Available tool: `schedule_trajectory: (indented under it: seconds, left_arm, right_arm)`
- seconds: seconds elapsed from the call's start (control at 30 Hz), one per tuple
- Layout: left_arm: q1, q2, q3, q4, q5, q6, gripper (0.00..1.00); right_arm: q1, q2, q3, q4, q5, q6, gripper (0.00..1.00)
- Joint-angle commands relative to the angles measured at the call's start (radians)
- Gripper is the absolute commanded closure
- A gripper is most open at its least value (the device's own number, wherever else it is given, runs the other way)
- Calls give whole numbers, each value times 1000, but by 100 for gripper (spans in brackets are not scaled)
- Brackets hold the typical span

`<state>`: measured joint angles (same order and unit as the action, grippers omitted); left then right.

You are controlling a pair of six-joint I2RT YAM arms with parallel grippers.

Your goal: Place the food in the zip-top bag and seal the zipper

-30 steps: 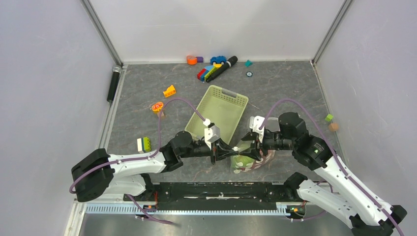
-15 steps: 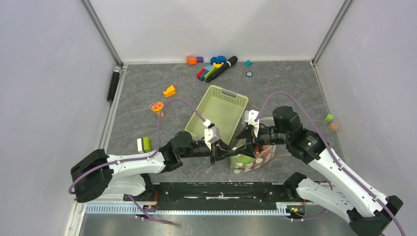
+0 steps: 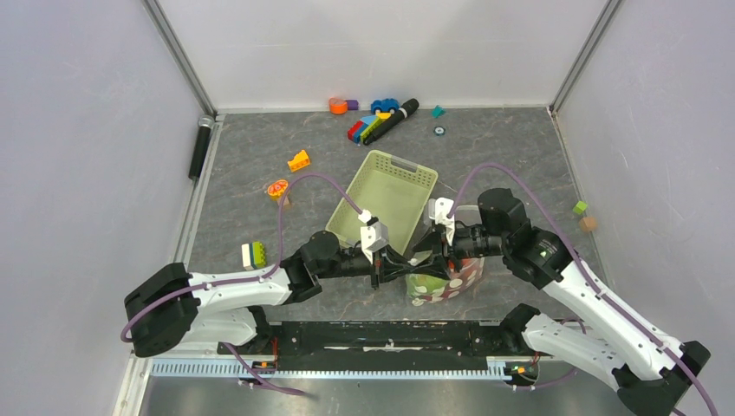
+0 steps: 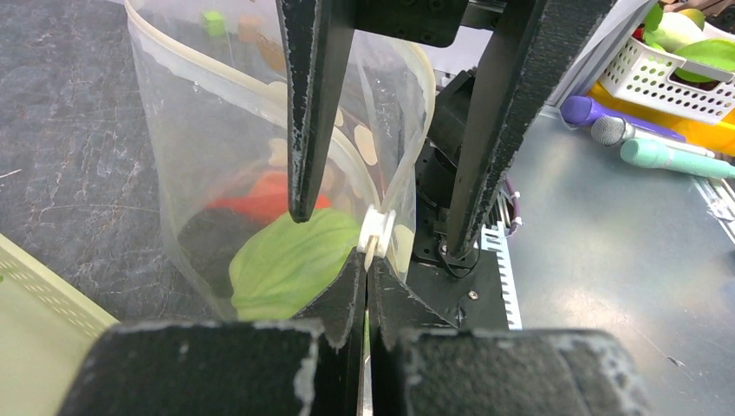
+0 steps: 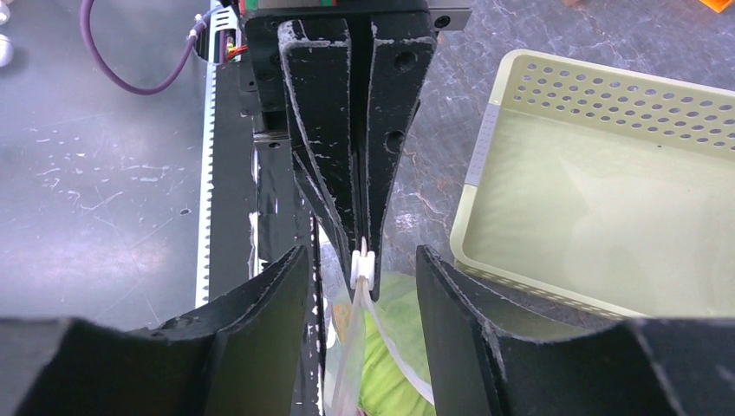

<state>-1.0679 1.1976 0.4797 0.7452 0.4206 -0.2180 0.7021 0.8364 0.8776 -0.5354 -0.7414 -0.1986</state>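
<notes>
The zip-top bag [image 3: 451, 279] stands near the table's front edge. Inside it are the green cabbage [image 4: 286, 264], the red-orange carrot [image 4: 260, 195] and a dark ball [image 4: 204, 238]. My left gripper [image 3: 406, 265] is shut on the bag's zipper edge, right behind the white slider [image 4: 378, 232]. My right gripper [image 3: 426, 255] is open, one finger on each side of the slider [image 5: 363, 266], not touching it. The zipper [image 5: 381, 333] runs apart in two pale strips below the slider, so the bag's mouth is open.
The pale green basket [image 3: 386, 195] lies just behind the bag and shows in the right wrist view [image 5: 607, 191]. Building blocks [image 3: 368, 128] and a black microphone [image 3: 399, 120] lie at the back. A yellow block [image 3: 299, 160], an orange toy [image 3: 277, 188] and a green-white block [image 3: 254, 253] lie left.
My right gripper has moved left towards the left gripper and now straddles the slider. The bag stands about as it did before. The left gripper has held still.
</notes>
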Motion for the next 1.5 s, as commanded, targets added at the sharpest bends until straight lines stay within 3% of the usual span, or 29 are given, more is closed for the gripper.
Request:
schedule_trajectory:
  seconds: [0.0, 0.23, 0.53, 1.47]
  left_arm:
    - [0, -20, 25, 10, -4, 37, 98]
    - [0, -26, 24, 6, -3, 35, 98]
    - [0, -50, 0, 5, -52, 28, 98]
    - [0, -294, -120, -158, -225, -44, 98]
  right_arm:
    - [20, 13, 17, 6, 9, -13, 46]
    - [46, 32, 21, -11, 100, -24, 61]
    - [54, 11, 16, -7, 157, -16, 100]
    - [56, -74, -87, 38, 221, 5, 100]
